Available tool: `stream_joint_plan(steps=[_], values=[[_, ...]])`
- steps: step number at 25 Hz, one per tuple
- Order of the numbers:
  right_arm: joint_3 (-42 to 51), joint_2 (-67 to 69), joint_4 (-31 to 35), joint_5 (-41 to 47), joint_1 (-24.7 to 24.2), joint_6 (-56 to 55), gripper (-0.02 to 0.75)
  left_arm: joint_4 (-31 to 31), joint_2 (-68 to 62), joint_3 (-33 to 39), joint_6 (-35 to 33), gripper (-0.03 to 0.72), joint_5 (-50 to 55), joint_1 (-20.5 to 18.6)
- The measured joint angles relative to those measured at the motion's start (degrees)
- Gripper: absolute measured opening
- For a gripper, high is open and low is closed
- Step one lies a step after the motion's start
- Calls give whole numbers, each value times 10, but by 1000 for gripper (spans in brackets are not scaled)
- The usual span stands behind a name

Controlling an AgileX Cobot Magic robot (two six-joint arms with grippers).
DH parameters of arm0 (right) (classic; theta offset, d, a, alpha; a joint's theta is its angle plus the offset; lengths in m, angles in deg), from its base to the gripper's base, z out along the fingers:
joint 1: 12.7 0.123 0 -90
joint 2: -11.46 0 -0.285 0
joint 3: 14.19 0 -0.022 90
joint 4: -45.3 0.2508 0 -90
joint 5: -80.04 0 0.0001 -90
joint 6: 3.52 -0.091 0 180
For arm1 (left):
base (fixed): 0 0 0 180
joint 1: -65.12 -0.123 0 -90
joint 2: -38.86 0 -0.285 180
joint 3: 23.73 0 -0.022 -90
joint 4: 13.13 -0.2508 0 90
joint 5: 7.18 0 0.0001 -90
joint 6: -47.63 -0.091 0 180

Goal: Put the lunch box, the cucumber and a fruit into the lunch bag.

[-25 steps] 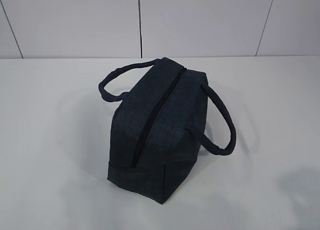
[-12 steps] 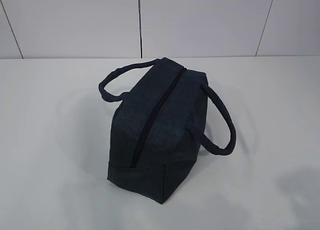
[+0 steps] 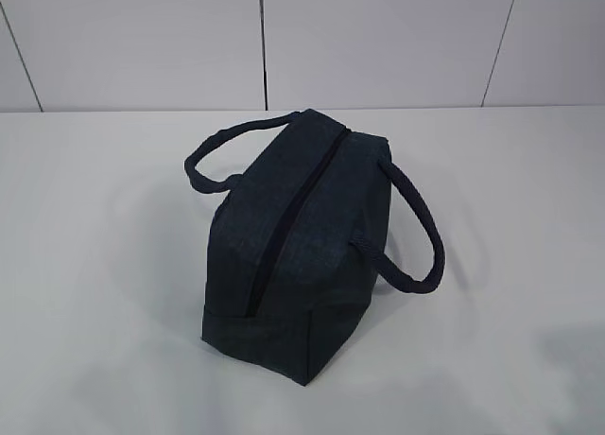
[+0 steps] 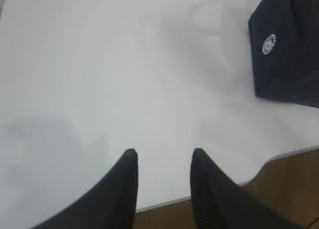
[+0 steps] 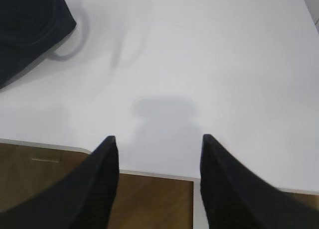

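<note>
Your left gripper (image 4: 162, 157) sits w/ jaws partly apart, nothing between them, hovering over the near table edge (image 4: 209, 191). Right gripper (image 5: 157, 139) is a bit wider, also empty, same spot on its side. Both are well apart from the lunch bag (image 3: 298, 236), which stands mid-table (image 3: 95, 265), zipper (image 3: 284, 232) closed along the top, handles flopped left and right. From the left wrist view you only catch the bag's corner w/ a small white logo (image 4: 269, 44), far right. Lunch box, cucumber, fruit: not in any view. You look to be at the very start. Next move likely needs the zip opened, one gripper steadying the bag, other finding the pull, which I can't make out.
</note>
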State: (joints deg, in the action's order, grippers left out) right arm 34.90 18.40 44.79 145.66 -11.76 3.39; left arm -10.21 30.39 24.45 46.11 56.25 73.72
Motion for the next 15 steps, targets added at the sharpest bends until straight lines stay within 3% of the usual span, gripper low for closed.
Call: stream_joint_plan(steps=[5,15], values=[[-1,0,0,1,-39,0,398,1,0,0,-1,238,0,-26],[-1,0,0,1,-40,0,398,1,0,0,-1,238,0,-30]])
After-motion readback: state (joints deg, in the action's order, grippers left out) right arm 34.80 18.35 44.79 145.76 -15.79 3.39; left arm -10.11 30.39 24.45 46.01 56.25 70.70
